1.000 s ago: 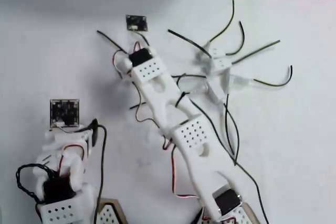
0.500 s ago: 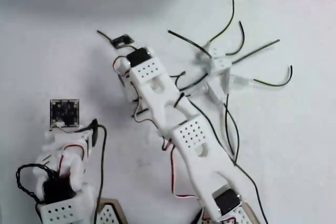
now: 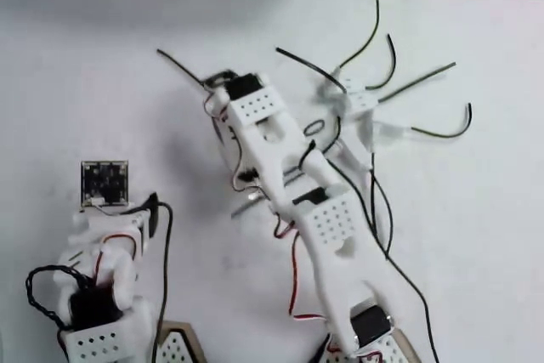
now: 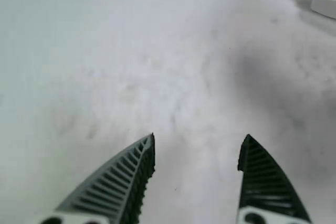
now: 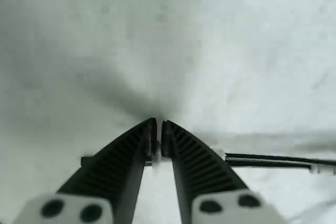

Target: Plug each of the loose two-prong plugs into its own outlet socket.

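White tabletop (image 3: 85, 57) carries black-wired plugs (image 3: 357, 104), seemingly loose.

nothing legible here — no text, label, brand, number or sign can be read on any surface.

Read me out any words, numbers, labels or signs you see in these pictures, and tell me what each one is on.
None can be read.
Black square board on the table: pale marks on its face, too blurred to read.
White plugs and their black wires: no print to be seen.
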Available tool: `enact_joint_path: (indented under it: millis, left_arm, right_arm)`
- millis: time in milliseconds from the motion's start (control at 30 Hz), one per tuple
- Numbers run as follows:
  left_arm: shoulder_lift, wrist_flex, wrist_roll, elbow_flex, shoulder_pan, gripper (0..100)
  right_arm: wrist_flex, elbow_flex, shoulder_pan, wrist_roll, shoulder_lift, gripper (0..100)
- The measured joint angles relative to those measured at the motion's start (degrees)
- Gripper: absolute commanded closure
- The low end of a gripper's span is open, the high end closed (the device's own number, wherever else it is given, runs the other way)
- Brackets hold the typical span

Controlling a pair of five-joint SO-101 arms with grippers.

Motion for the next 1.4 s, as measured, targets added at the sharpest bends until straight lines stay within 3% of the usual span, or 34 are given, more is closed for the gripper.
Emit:
enact_joint_path:
  millis: [133, 300, 367, 467, 1000, 1400]
  left_arm:
    - [0.0, 0.0, 0.0, 0.0, 0.0, 74]
    - [0.0, 0.0, 0.0, 0.0, 0.0, 74]
    - [0.0, 0.0, 0.0, 0.0, 0.0, 74]
    - [0.0, 0.0, 0.0, 0.0, 0.0, 74]
    - [0.0, 0.0, 0.0, 0.0, 0.0, 74]
    - [0.0, 0.0, 0.0, 0.0, 0.0, 74]
  right_arm:
    - [0.0, 12.9, 0.9, 5.2, -7.6, 97.8]
    - [0.0, 20.8, 3.4, 6.0, -17.0, 96.9]
    - [0.0, 22.2, 4.6, 5.7, -20.0, 92.1]
    - [0.0, 24.5, 6.1, 2.3, -24.0, 86.0]
    - [-4.2, 30.6, 3.7, -25.0, -28.6, 86.8]
    - [-6.5, 30.6, 3.4, -27.5, -17.1, 90.4]
